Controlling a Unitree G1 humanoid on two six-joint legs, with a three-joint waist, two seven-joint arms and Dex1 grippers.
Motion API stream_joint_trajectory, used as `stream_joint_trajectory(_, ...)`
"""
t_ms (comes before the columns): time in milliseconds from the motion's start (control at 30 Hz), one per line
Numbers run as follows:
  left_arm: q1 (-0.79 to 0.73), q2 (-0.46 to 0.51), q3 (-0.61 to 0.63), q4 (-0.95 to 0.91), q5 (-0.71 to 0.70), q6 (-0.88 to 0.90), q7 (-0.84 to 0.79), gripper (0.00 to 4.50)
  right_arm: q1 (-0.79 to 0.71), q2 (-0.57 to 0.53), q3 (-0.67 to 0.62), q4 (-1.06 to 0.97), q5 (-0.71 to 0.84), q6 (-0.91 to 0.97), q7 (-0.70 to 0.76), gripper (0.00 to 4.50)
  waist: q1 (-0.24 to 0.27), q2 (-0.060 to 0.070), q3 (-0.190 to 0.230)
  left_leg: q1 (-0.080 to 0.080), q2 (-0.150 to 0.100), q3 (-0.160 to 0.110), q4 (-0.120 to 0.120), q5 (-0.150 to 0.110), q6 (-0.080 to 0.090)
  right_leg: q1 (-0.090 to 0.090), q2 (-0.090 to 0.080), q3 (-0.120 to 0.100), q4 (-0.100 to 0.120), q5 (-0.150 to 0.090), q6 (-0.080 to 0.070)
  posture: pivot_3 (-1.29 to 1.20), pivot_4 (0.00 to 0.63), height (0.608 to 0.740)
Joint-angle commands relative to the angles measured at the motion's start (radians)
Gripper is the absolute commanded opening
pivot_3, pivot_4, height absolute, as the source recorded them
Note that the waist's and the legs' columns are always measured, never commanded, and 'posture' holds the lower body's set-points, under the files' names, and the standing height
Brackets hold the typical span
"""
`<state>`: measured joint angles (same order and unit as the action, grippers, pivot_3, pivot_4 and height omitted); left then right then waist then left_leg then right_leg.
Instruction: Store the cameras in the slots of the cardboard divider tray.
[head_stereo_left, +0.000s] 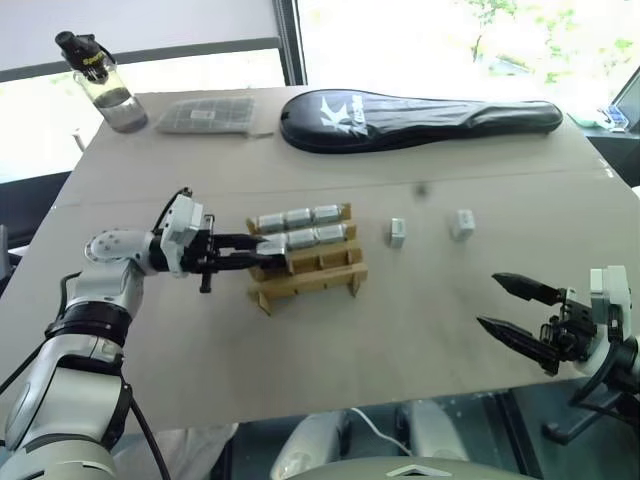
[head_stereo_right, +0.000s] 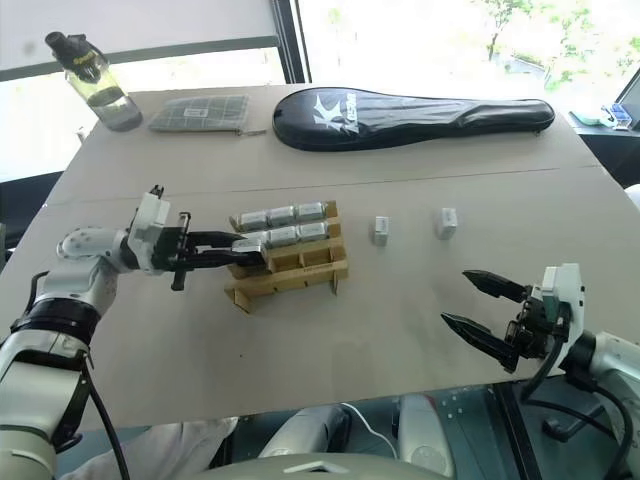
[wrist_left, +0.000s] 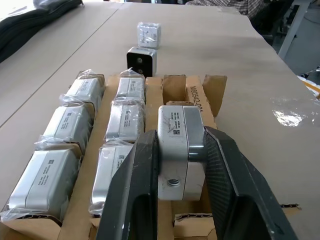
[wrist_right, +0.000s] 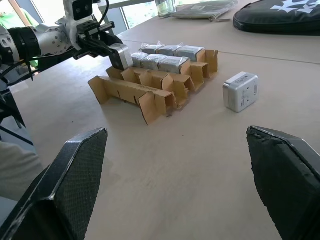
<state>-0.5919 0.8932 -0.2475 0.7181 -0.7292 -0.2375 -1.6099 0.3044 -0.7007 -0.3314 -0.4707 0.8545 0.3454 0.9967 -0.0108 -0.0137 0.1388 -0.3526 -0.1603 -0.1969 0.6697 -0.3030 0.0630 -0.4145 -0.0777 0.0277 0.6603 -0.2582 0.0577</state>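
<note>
Silver-grey and blocky, one of the cameras (wrist_left: 179, 150) sits clamped between our left fingers (wrist_left: 140, 200), poised over an empty slot of the cardboard divider tray (head_stereo_left: 305, 278). Beside them, plastic-wrapped cameras fill two corrugated rows. Our right fingers (head_stereo_left: 505, 328) spread wide above the tabletop (head_stereo_left: 400, 330), two loose cameras (head_stereo_left: 397, 233) beyond.

tray (wrist_left: 190, 90) slot under held camera (wrist_left: 177, 150) hidden, bottle (head_stereo_left: 100, 80) label unreadable

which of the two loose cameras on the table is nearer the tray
The loose camera just right of the cardboard divider tray; the other sits farther right.
</note>
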Motion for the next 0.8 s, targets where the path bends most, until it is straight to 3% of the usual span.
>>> stream_joint_trajectory(33, 0.016, 0.026, -0.011, -0.029, -0.008, -0.030, -0.005, 0.71, 0.002, 0.000, -0.030, -0.016, 0.005, -0.003, 0.010, 4.43, 0.000, 0.000, 0.000, 0.000, 0.000, 0.000, 0.000, 0.000, 0.000, 0.000, 0.000, 0.000, 0.000, 0.000, 0.000, 0.00, 0.150, 0.740)
stream_joint_trajectory(433, 0.028, 0.030, -0.033, -0.011, 0.012, -0.076, -0.005, 0.71, 0.011, -0.008, -0.030, -0.022, 0.024, 0.006, 0.036, 4.43, 0.001, 0.000, 0.000, 0.000, 0.000, 0.000, 0.000, 0.000, 0.000, 0.000, 0.000, 0.000, 0.000, 0.000, 0.000, 0.00, 0.150, 0.740)
stream_joint_trajectory(800, 0.027, 0.028, -0.029, 0.011, 0.038, -0.100, -0.005, 0.71, 0.008, -0.048, -0.014, -0.024, -0.019, -0.038, 0.175, 4.43, -0.001, 0.000, 0.000, 0.000, 0.000, 0.000, 0.000, 0.000, 0.000, 0.000, 0.000, 0.000, 0.000, 0.000, 0.000, 0.00, 0.150, 0.740)
